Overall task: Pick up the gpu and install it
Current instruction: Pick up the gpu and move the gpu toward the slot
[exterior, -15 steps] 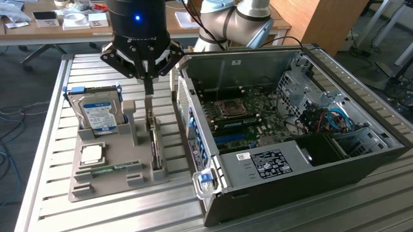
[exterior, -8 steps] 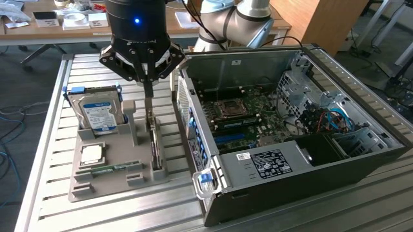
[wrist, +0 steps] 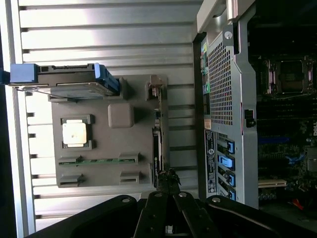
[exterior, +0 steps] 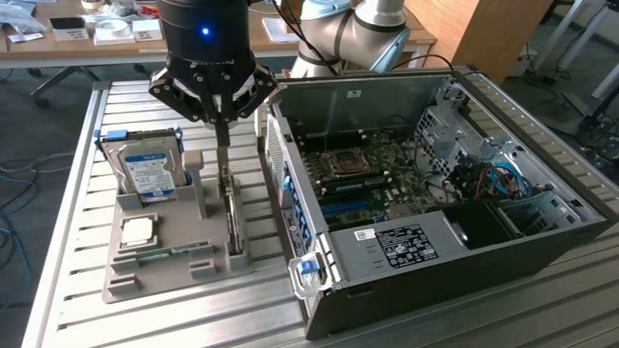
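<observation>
Slatted metal desk. Graphics card upright in tray slot; hand closed above it. Not lifted, not installed.

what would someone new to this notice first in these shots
The open black computer tower lying on its side, motherboard exposed, takes up the exterior view's right. Left of it in that view, the black claw is shut above the thin dark expansion card standing on edge in the grey parts tray.
</observation>
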`<state>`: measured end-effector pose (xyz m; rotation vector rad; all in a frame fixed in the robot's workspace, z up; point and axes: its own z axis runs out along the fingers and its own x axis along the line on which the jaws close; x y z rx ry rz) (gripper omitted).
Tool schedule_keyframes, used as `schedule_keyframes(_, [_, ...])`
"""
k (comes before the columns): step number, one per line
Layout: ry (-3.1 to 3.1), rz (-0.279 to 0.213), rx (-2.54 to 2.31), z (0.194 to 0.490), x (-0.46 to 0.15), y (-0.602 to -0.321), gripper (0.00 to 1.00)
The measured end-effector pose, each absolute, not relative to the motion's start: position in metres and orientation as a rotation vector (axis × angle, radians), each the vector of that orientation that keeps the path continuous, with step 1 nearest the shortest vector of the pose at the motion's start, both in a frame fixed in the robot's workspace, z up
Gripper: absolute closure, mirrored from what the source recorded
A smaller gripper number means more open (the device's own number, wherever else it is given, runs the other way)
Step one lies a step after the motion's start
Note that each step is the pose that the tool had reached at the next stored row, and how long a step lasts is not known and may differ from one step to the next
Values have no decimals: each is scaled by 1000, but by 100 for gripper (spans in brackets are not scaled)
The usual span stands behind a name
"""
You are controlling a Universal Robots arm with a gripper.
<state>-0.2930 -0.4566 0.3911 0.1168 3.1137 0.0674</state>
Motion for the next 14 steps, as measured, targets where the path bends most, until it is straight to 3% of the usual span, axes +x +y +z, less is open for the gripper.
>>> schedule_keyframes(6, [3114,67,117,391,-293,-457,89])
schedule_keyframes(9, [3114,67,117,391,-293,-457,71])
schedule_keyframes(10, [3114,67,117,391,-293,-457,71])
schedule_keyframes(11, [3114,67,117,391,-293,-457,64])
schedule_keyframes(14, [3114,67,117,391,-293,-457,64])
